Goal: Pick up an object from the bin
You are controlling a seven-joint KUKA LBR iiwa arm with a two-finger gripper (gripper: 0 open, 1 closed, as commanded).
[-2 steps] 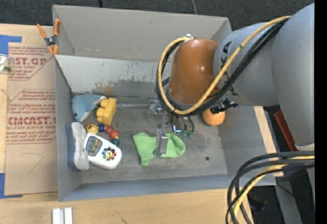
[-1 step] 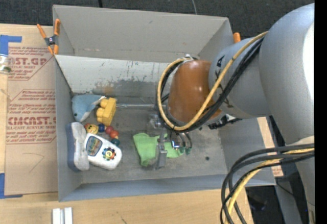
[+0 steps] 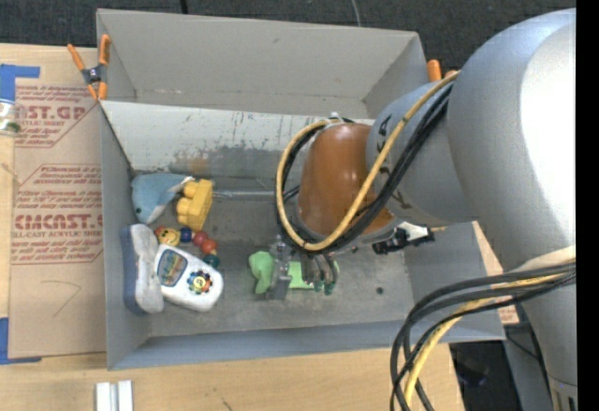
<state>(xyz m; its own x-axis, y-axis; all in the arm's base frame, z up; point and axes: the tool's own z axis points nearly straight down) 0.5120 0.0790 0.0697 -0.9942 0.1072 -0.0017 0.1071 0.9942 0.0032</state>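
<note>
My gripper (image 3: 301, 278) is down at the bin floor, near the front and about mid-width. It stands open, with one fingertip (image 3: 280, 276) and the other at either side of a small green plastic toy (image 3: 261, 270). The toy lies flat on the floor. Part of it sticks out to the left of the left finger and part shows between the two. To the left, a white toy phone with a coloured face (image 3: 183, 282) lies against a blue-and-white brush-like thing by the left wall.
A yellow block toy (image 3: 195, 201) and a pale blue soft thing (image 3: 150, 195) sit at the left, with small red, blue and yellow pieces (image 3: 192, 239) below them. The orange wrist cover and cables hang over the bin's middle and right.
</note>
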